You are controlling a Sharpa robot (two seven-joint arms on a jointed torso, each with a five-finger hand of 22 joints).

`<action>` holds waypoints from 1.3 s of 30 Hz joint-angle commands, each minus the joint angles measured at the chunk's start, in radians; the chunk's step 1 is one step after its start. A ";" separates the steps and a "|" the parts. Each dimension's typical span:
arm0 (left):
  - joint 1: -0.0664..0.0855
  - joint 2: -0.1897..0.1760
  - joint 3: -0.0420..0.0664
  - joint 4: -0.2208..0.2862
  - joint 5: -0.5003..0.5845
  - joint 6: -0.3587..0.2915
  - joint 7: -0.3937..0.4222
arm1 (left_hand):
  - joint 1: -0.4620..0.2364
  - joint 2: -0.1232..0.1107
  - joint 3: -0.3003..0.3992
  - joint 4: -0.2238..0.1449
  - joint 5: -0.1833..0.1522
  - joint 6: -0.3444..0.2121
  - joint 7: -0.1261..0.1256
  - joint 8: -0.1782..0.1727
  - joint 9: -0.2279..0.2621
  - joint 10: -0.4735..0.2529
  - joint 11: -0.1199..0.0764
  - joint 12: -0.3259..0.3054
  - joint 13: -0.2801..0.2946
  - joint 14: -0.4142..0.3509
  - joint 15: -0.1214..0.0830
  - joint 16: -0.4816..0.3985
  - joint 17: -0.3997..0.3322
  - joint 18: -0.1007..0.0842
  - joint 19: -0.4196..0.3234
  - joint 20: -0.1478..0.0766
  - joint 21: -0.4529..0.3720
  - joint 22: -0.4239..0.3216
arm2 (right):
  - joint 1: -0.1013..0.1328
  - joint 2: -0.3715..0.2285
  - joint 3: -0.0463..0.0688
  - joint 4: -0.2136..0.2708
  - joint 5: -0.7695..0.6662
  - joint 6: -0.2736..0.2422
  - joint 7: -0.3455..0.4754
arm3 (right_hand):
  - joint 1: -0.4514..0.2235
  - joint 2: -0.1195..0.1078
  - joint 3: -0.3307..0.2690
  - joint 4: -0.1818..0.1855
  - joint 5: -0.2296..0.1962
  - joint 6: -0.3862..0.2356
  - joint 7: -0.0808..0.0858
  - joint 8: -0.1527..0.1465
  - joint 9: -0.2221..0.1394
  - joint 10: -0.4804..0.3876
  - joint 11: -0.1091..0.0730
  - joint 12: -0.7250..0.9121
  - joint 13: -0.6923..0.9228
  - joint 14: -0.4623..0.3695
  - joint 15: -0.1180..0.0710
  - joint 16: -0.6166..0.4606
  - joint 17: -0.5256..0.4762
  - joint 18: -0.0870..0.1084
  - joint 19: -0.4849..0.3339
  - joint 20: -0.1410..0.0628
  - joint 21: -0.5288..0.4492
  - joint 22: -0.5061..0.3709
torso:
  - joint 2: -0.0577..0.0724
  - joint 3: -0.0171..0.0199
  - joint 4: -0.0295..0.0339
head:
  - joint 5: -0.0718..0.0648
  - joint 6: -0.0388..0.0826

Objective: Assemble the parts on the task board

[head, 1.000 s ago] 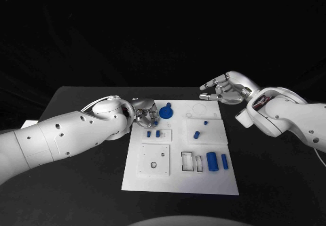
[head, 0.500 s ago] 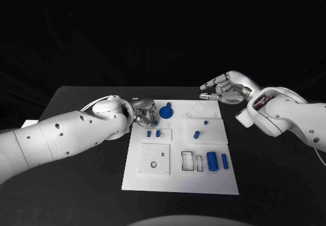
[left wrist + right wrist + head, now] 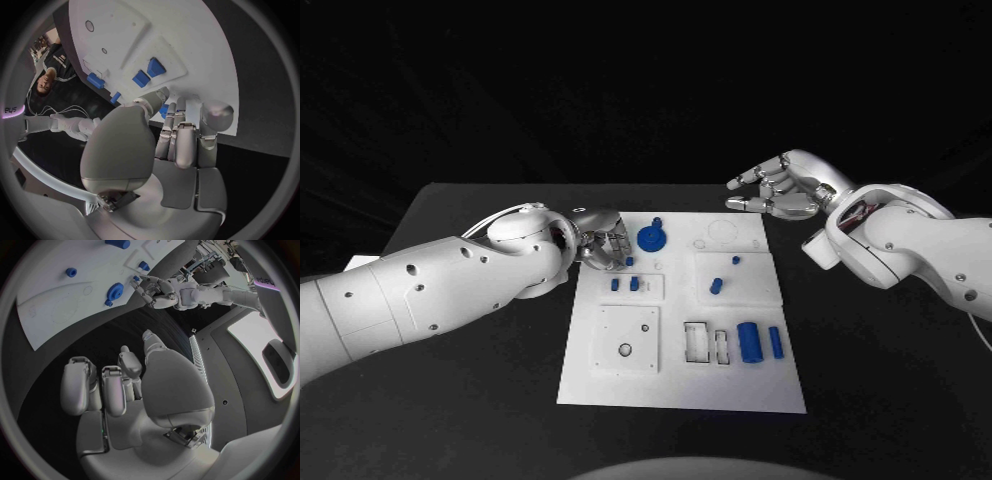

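the black worktop (image 3: 473, 400) lay under darkness on every side. the white task board (image 3: 682, 385) sat in its middle, blue parts scattered on it: a round disc part (image 3: 653, 238) at the far end, two small pegs (image 3: 625, 284) in a raised block, a small piece (image 3: 717, 285) to their right, and two cylinders (image 3: 762, 343) lying near the right edge. my left hand (image 3: 606, 247) rested at the board's far left edge, fingers curled on a small blue part (image 3: 164, 111). my right hand (image 3: 783, 190) hung over the worktop beyond the board's far right corner, fingers curled in, grasping nothing.
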 commanded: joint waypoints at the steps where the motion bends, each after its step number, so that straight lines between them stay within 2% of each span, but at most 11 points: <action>1: 0.000 -0.005 0.001 0.004 0.005 -0.019 0.007 | 0.001 -0.009 0.000 -0.007 -0.002 -0.012 0.002 -0.005 -0.001 -0.010 0.003 -0.005 -0.002 0.042 0.011 -0.003 -0.002 -0.007 0.013 0.009 -0.004 -0.003 | -0.001 0.000 0.000 -0.005 -0.006 0.015 -0.004 | 0.002 0.008 -0.006 -0.001 0.003 -0.006 -0.002 0.004 0.001 -0.015 0.001 -0.023 -0.016 0.077 0.001 -0.004 0.147 0.012 -0.007 -0.003 -0.008 -0.003 | 0.000 0.0001 0.0002 | 0.000 0.001; 7: 0.000 -0.021 0.001 0.003 0.035 -0.081 0.021 | 0.004 -0.009 0.002 -0.010 -0.001 -0.040 0.013 -0.004 -0.001 -0.037 0.013 -0.014 -0.007 0.040 0.018 -0.005 -0.010 -0.005 0.011 0.014 -0.022 -0.018 | -0.001 0.000 0.000 -0.020 -0.047 0.043 -0.036 | 0.041 0.023 0.002 -0.014 0.004 -0.010 -0.001 0.004 0.001 -0.154 0.000 -0.326 -0.232 0.073 -0.001 -0.020 0.130 0.017 -0.018 -0.004 -0.027 -0.032 | 0.000 0.0005 0.0001 | -0.003 0.004; 10: 0.000 -0.037 0.002 -0.002 0.153 -0.165 0.060 | 0.009 0.006 0.017 -0.007 0.000 -0.021 0.022 0.005 0.003 -0.037 0.019 -0.010 -0.008 0.039 0.023 -0.006 -0.011 -0.007 0.010 0.018 -0.015 -0.010 | -0.001 0.000 0.000 -0.026 -0.127 0.077 -0.072 | 0.114 0.037 0.047 -0.046 -0.008 0.005 0.000 0.010 0.003 -0.225 -0.003 -0.474 -0.342 0.065 -0.004 -0.048 0.099 0.024 -0.029 -0.009 -0.047 -0.064 | 0.000 0.0009 -0.0009 | -0.005 0.007; 13: 0.000 -0.061 0.002 -0.006 0.439 -0.259 0.154 | 0.012 0.017 0.042 -0.005 0.000 0.026 0.018 0.028 0.010 -0.020 0.016 0.005 -0.006 0.029 0.023 -0.022 -0.044 -0.001 -0.004 0.020 -0.050 -0.041 | -0.001 0.000 0.000 -0.023 -0.275 0.114 -0.117 | 0.162 0.026 0.099 -0.060 -0.019 0.038 -0.002 0.019 0.007 -0.259 0.003 -0.632 -0.485 0.062 -0.001 -0.068 0.076 0.026 -0.031 -0.007 -0.058 -0.081 | 0.000 0.0030 -0.0025 | -0.014 0.016; 15: 0.000 -0.077 0.002 -0.001 0.687 -0.281 0.236 | 0.000 0.017 0.048 0.003 -0.001 0.040 0.015 0.033 0.009 -0.008 0.011 0.020 -0.004 -0.006 0.020 -0.076 -0.144 0.019 -0.043 0.021 -0.151 -0.136 | -0.004 -0.001 0.000 -0.015 -0.388 0.135 -0.145 | 0.184 0.014 0.135 -0.067 -0.035 0.058 -0.005 0.023 0.009 -0.270 0.010 -0.724 -0.579 0.062 0.004 -0.074 0.070 0.027 -0.030 -0.006 -0.061 -0.083 | 0.000 0.0030 -0.0031 | -0.026 0.022; 16: 0.000 -0.090 0.001 0.008 0.893 -0.274 0.304 | -0.010 0.019 0.044 0.010 -0.004 0.039 0.017 0.033 0.007 -0.006 0.013 0.028 -0.003 -0.033 0.022 -0.114 -0.211 0.032 -0.073 0.023 -0.223 -0.202 | -0.007 -0.002 0.000 -0.008 -0.475 0.153 -0.168 | 0.188 0.002 0.157 -0.067 -0.046 0.071 -0.007 0.025 0.009 -0.262 0.011 -0.773 -0.640 0.062 0.005 -0.078 0.066 0.027 -0.029 -0.002 -0.062 -0.085 | 0.001 0.0013 -0.0032 | -0.039 0.029; 18: -0.003 -0.110 0.000 0.028 1.147 -0.248 0.388 | -0.025 0.027 0.024 0.020 -0.006 0.035 0.014 0.033 0.006 0.004 0.009 0.048 0.002 -0.067 0.022 -0.154 -0.279 0.044 -0.108 0.025 -0.292 -0.263 | -0.012 -0.003 0.000 0.001 -0.581 0.177 -0.196 | 0.185 -0.028 0.189 -0.064 -0.071 0.088 -0.013 0.021 0.009 -0.240 0.012 -0.843 -0.741 0.062 0.012 -0.084 0.059 0.028 -0.029 0.003 -0.067 -0.090 | 0.002 0.0000 -0.0035 | -0.051 0.036; 22: -0.020 -0.152 -0.001 0.078 1.440 -0.195 0.489 | -0.050 0.040 -0.036 0.032 -0.009 0.050 0.004 0.050 0.010 0.023 -0.001 0.097 0.022 -0.106 0.017 -0.192 -0.348 0.057 -0.148 0.024 -0.373 -0.331 | -0.021 -0.004 0.000 0.015 -0.735 0.216 -0.237 | 0.176 -0.054 0.227 -0.060 -0.098 0.107 -0.017 0.014 0.008 -0.212 0.015 -0.894 -0.840 0.062 0.014 -0.092 0.050 0.028 -0.028 0.008 -0.073 -0.097 | 0.001 -0.0026 -0.0031 | -0.073 0.043; 27: -0.035 -0.188 -0.001 0.122 1.572 -0.170 0.534 | -0.048 0.053 -0.077 0.026 -0.007 0.041 -0.001 0.057 0.008 0.037 -0.010 0.150 0.048 -0.119 0.010 -0.201 -0.369 0.058 -0.155 0.020 -0.388 -0.340 | -0.029 -0.005 0.000 0.030 -0.836 0.247 -0.267 | 0.165 -0.069 0.245 -0.057 -0.104 0.111 -0.017 0.006 0.006 -0.204 0.018 -0.918 -0.893 0.061 0.015 -0.097 0.044 0.028 -0.028 0.011 -0.077 -0.101 | 0.000 -0.0042 0.0001 | -0.082 0.051; 35: -0.045 -0.215 -0.001 0.156 1.623 -0.165 0.557 | -0.037 0.068 -0.106 0.017 -0.005 0.035 -0.001 0.066 0.007 0.016 -0.013 0.204 0.076 -0.126 0.008 -0.202 -0.382 0.057 -0.154 0.016 -0.397 -0.345 | -0.042 0.002 0.000 0.050 -0.905 0.278 -0.286 | 0.158 -0.083 0.267 -0.056 -0.109 0.113 -0.017 0.001 0.003 -0.196 0.019 -0.941 -0.951 0.061 0.016 -0.104 0.034 0.029 -0.028 0.013 -0.082 -0.108 | 0.001 -0.0028 -0.0036 | -0.066 0.058; 39: -0.046 -0.222 -0.001 0.164 1.628 -0.167 0.561 | -0.034 0.073 -0.116 0.014 -0.004 0.031 0.000 0.069 0.006 0.002 -0.012 0.227 0.087 -0.128 0.008 -0.202 -0.388 0.057 -0.153 0.016 -0.401 -0.347 | -0.050 0.014 0.000 0.050 -0.915 0.285 -0.286 | 0.158 -0.084 0.278 -0.058 -0.109 0.114 -0.017 0.000 0.002 -0.194 0.020 -0.950 -0.973 0.061 0.016 -0.105 0.032 0.029 -0.028 0.013 -0.084 -0.109 | 0.002 -0.0033 -0.0041 | -0.067 0.056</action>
